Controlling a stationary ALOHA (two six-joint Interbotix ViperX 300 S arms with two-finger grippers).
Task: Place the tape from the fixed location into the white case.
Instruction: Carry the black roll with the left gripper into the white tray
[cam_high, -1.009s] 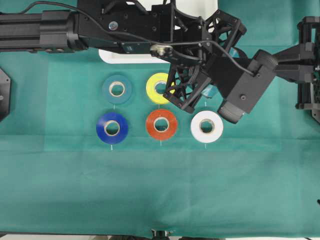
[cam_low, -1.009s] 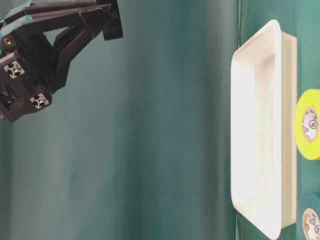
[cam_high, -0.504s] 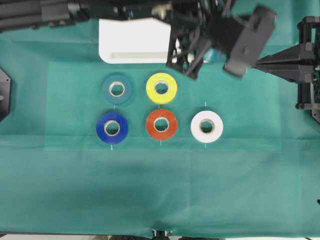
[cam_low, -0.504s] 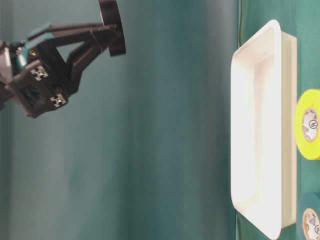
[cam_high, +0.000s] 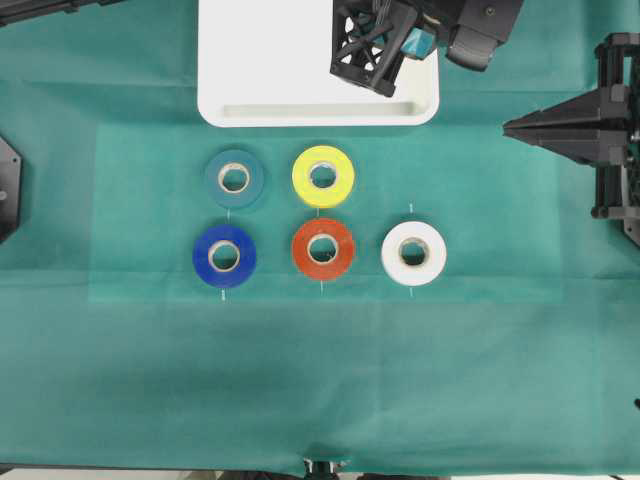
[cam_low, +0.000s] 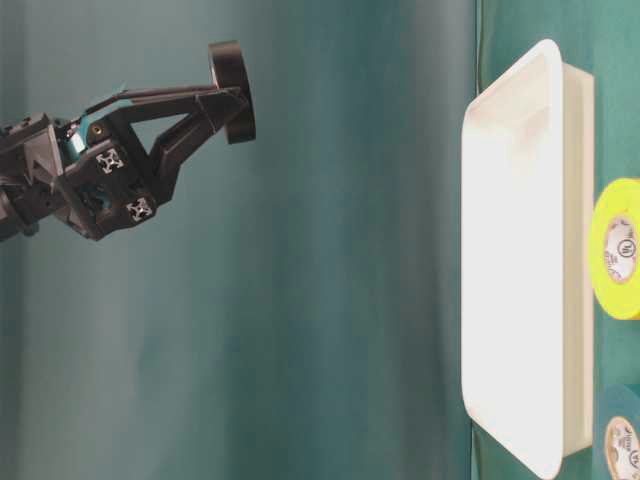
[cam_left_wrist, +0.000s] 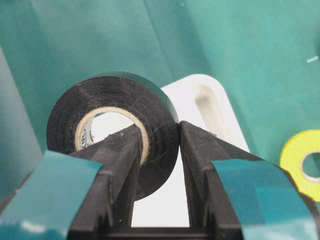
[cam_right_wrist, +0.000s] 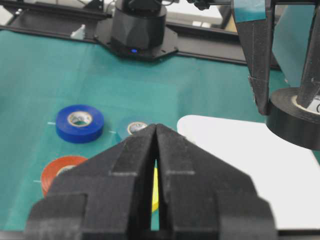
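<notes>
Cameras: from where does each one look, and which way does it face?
Overhead: above, facing down on the white case; left gripper shows.
Table-level: low, turned sideways, facing the case rim; left gripper shows, holding the tape.
Left wrist: along its fingers, pinching the tape wall.
Right wrist: past the right gripper towards the case.
All share the case.

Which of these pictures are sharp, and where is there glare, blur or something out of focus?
Overhead view: sharp, evenly lit, soft shadows. Table-level view: the white case glares, almost washed out. Left wrist view: the tape is sharp, the blue-taped fingers blur at the bottom edge. Right wrist view: the right gripper is close and soft.
</notes>
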